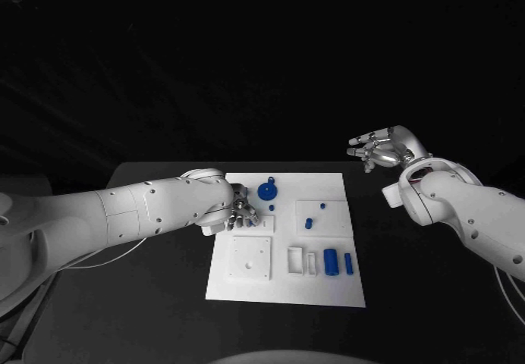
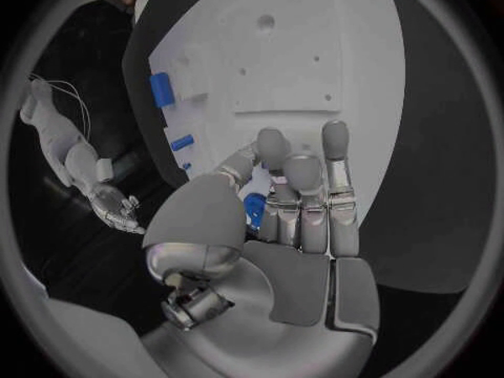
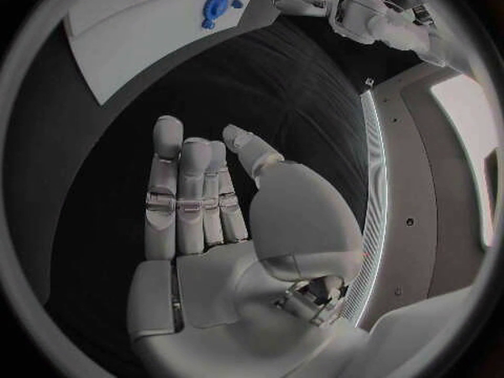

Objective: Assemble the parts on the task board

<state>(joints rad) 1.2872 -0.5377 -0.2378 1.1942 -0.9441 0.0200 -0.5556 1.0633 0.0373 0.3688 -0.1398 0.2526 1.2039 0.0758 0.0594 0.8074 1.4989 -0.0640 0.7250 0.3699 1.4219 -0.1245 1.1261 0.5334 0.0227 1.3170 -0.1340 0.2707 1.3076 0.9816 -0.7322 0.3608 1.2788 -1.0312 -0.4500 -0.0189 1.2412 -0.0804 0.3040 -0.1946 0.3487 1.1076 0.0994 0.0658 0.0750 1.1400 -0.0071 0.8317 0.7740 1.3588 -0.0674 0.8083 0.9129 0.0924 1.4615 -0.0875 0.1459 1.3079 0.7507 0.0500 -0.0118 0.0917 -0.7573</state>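
Currently my left hand (image 1: 239, 210) rests on the white board (image 1: 328, 284) at its left edge, fingers curled around what appears to be a small blue part (image 2: 253, 209); the grasp is partly hidden, so contact is probable, not certain. My right hand (image 1: 379, 149) hovers well apart, open and empty. Next move: lift the part clear and align it with its seat on the board.

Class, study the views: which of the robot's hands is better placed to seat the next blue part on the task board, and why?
Probably the left hand: it is over the task board, fingers around a small blue part. The right hand hangs empty beyond the board's far right corner.
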